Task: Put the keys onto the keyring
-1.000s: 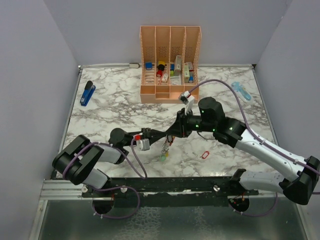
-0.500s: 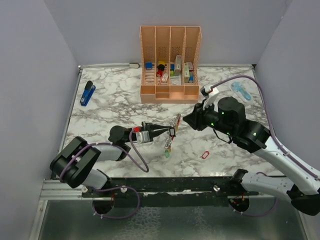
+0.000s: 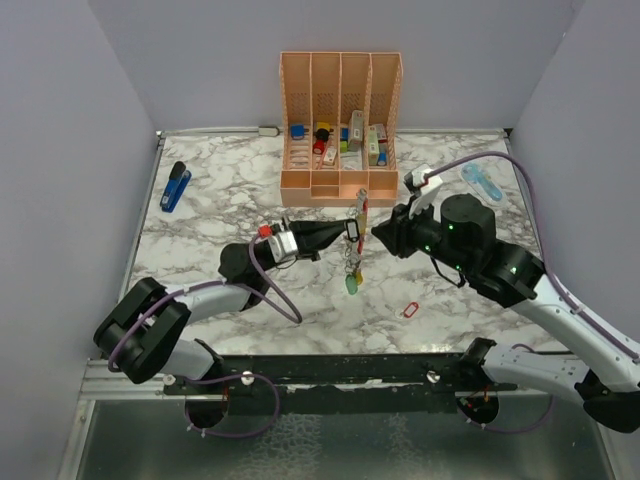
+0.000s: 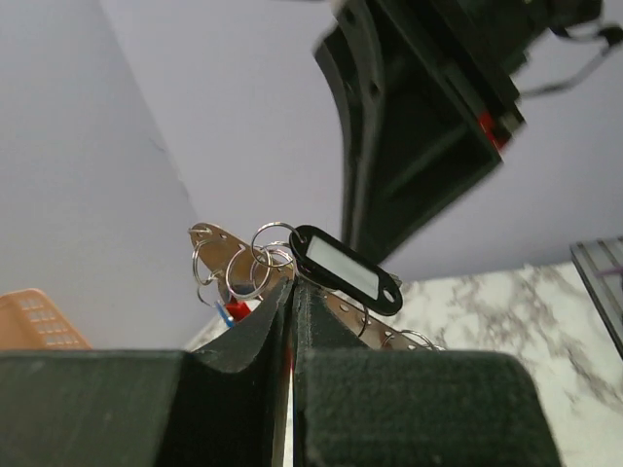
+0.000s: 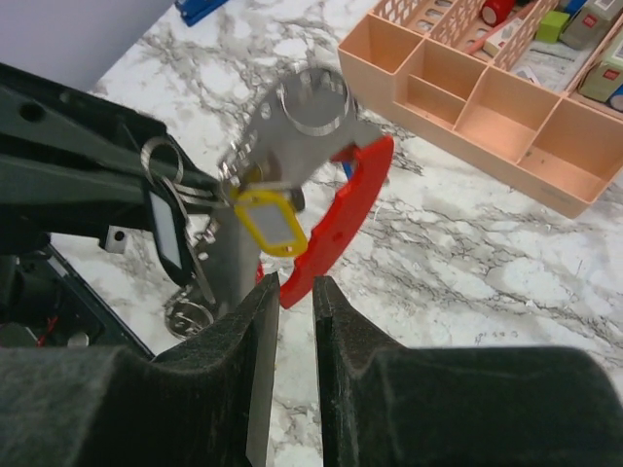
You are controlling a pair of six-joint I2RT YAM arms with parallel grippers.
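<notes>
My left gripper is shut on the keyring and holds it upright above the table. The keys hang below it on small rings, with a green tag lowest. In the left wrist view my jaws pinch the grey metal side, with a black tag beside them. My right gripper is just right of the keyring. In the right wrist view its jaws stand a narrow gap apart and empty, just below the red arc. A yellow tag hangs there.
A peach organizer with small items stands at the back; it also shows in the right wrist view. A blue stapler lies at the left, a light blue object at the right, and a tiny red oval loop at the front.
My right gripper let go of the keyring and drew back to the right. My left gripper lifted the keyring and keys up and toward the back.
</notes>
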